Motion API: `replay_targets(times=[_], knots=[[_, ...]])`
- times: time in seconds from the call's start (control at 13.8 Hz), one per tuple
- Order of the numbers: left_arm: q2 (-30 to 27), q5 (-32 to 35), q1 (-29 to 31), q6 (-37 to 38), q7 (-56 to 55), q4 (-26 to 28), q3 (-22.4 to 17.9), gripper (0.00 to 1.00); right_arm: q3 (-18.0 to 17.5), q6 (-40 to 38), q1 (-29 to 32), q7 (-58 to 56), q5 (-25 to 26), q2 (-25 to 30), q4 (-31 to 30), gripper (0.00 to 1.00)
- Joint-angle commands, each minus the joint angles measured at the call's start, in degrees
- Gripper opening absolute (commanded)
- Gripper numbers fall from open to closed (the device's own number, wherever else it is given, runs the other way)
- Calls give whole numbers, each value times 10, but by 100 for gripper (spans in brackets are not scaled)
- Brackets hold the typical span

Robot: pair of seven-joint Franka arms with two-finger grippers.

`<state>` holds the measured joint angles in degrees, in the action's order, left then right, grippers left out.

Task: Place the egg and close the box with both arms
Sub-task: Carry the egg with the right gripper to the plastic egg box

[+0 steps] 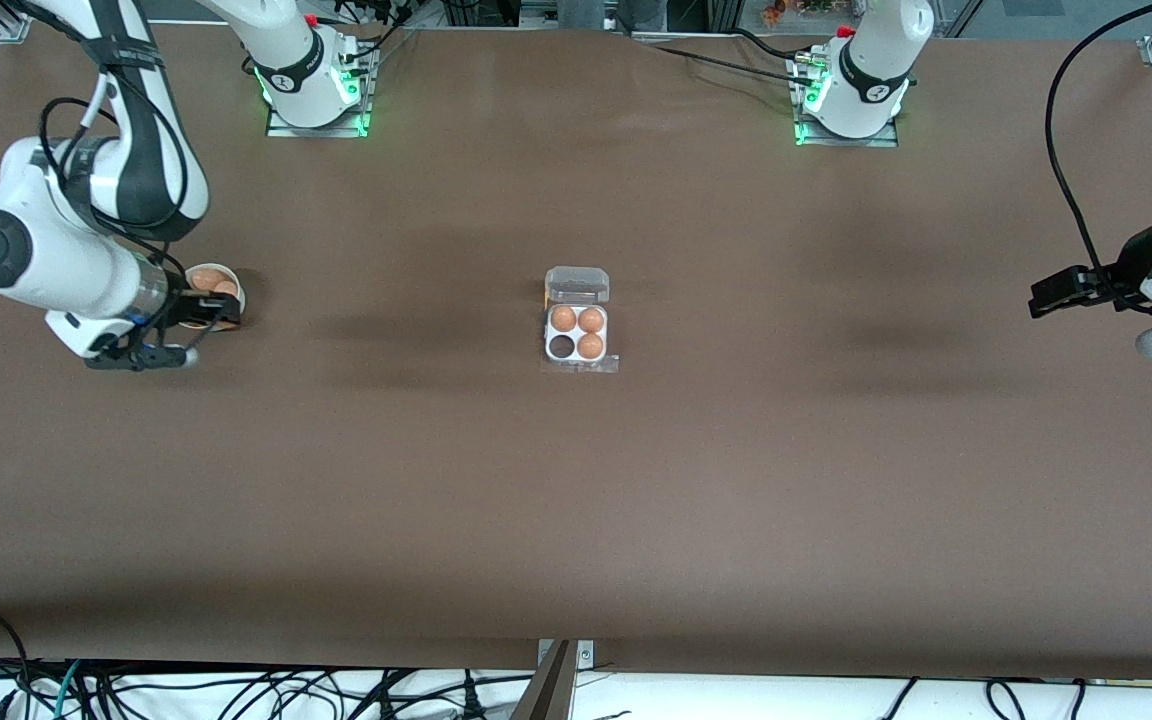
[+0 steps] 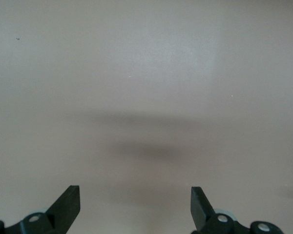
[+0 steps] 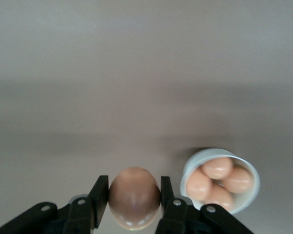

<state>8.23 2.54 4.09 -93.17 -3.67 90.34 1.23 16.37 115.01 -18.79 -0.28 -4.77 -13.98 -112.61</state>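
Two robot arms stand at one brown worktop (image 1: 576,520), each ending in one claw: the right claw (image 3: 134,197) and the left claw (image 2: 136,204), two claws in all. One egg box (image 1: 577,334) sits on the worktop with four cups: three hold brown eggs (image 1: 563,318) and one cup (image 1: 562,346) is bare. One round white bowl (image 3: 244,204) holds four eggs that can be counted. One more egg (image 3: 134,197) sits between the right claw's fingers. That makes eight eggs visible.

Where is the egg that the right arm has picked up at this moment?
The egg is clamped in the right gripper, up in the air over the table at the right arm's end, beside the white bowl of eggs.
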Motion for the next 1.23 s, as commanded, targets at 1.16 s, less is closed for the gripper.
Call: replay_targets(times=[1.16], knots=[[7,-1,-4,17,-5,-17,0,100,-1,-15,-317,536,-168,-282,353,28]])
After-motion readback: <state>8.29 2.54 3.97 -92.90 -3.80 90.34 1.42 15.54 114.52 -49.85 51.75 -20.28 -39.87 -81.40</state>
